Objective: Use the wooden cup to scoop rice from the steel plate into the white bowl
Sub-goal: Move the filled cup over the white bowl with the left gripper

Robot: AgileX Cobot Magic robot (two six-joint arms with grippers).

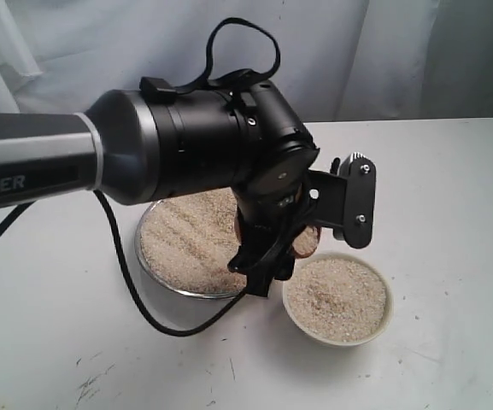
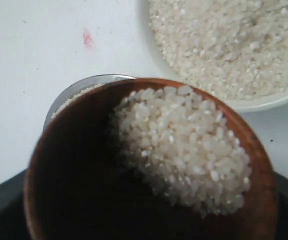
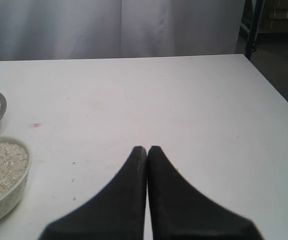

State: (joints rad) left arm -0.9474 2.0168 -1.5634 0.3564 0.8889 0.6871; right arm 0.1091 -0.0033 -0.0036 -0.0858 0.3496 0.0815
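Soft, even light fills the scene; shadows under the white bowl (image 1: 336, 340) and steel plate (image 1: 137, 246) are faint. The wooden cup (image 2: 59, 175) looks blurred close up, its inside dark.

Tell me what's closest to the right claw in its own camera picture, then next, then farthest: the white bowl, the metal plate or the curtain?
1. The white bowl, on the table, off to one side of the closed right claw.
2. The metal plate, just beyond the bowl.
3. The curtain, hanging behind the table's far edge.
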